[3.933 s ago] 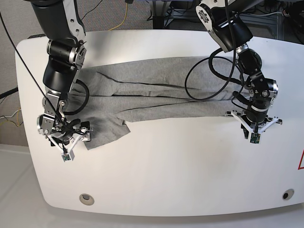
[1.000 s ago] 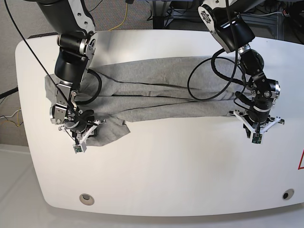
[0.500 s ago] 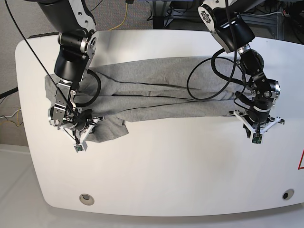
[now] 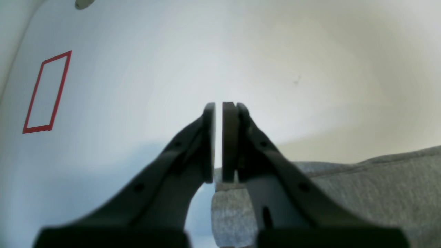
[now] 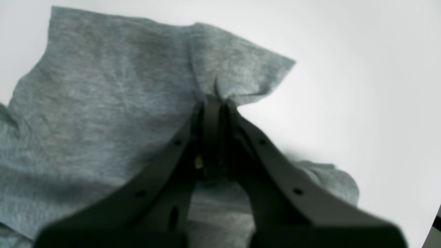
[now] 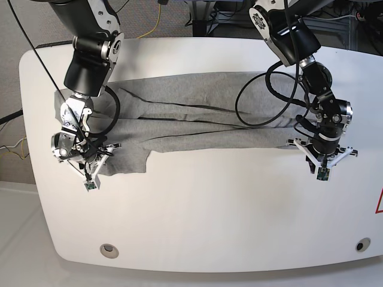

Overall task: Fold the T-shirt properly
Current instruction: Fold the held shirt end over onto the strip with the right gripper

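Observation:
The heather-grey T-shirt [image 6: 197,113] lies stretched across the white table [image 6: 215,203], with long creases and a flap hanging toward the front at its left end. There my right gripper [image 6: 82,162] is shut on the T-shirt [image 5: 144,103]; the right wrist view shows a pinch of cloth bunched between the tips of the right gripper [image 5: 214,103]. At the shirt's right end my left gripper [image 6: 321,154] points down. In the left wrist view the left gripper [image 4: 218,137] is shut to a thin slit, with the T-shirt [image 4: 361,186] corner in its lower part.
Black cables [image 6: 263,107] from the left arm loop over the shirt's right half. A red outlined rectangle [image 4: 46,91] is marked on the table beyond the left gripper. Two round holes [image 6: 108,250] sit near the front edge. The table's left rim is close to my right gripper.
My right gripper has closed on the shirt's left flap and drawn it left; the flap's lower corner has shifted left with it. The left arm has stayed still.

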Tool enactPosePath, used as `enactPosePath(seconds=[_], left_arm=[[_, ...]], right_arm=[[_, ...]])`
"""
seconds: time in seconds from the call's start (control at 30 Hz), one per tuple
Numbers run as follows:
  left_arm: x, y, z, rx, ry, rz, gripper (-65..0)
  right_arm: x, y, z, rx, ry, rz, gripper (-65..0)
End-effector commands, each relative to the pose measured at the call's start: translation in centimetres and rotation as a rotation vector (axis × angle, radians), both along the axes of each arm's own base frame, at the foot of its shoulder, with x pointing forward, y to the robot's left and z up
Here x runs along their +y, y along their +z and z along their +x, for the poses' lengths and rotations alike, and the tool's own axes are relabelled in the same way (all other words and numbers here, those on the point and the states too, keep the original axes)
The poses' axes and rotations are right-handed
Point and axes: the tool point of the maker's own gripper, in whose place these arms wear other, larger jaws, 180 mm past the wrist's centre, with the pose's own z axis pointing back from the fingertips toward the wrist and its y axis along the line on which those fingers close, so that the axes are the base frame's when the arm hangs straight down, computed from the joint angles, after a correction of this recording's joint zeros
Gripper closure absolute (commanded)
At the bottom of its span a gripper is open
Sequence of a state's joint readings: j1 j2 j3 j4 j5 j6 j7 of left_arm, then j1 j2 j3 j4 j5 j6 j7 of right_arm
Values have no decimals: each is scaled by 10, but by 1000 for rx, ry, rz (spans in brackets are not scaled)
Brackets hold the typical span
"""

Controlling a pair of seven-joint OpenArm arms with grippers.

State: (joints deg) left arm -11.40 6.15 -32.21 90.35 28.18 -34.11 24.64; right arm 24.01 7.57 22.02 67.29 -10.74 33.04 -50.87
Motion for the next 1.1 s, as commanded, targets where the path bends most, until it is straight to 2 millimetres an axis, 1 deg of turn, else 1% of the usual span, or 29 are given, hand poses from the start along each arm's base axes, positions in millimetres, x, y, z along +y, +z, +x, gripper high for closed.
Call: enactPosePath(seconds=[0.0, 0.2, 0.27, 0.37, 0.6, 0.73, 0.87, 0.97, 1.07], left_arm=[[0, 19, 9, -63, -2, 0, -25], [0, 18, 9, -61, -2, 0, -25], [1, 18, 9, -61, -1, 0, -25], [1, 18, 9, -61, -1, 0, -25], [0, 17, 8, -59, -1, -2, -25], [0, 17, 8, -59, -1, -2, -25], [0, 17, 8, -59, -1, -2, -25], [0, 17, 8, -59, -1, -2, -25], [0, 17, 8, -59, -1, -2, -25]], right_arm=[[-7, 21, 14, -52, -6, -22, 0], [-8, 14, 5, -19, -9, -21, 0], [-8, 16, 4, -14, -11, -28, 0], [2, 18, 0, -11, -7, -25, 0], [17, 40, -5, -35, -8, -44, 0], [19, 52, -8, -35, -16, -60, 0], [16, 64, -11, -36, -29, -85, 0], [22, 74, -12, -49, -13, -106, 0], [25, 75, -20, -36, 3, -133, 0]])
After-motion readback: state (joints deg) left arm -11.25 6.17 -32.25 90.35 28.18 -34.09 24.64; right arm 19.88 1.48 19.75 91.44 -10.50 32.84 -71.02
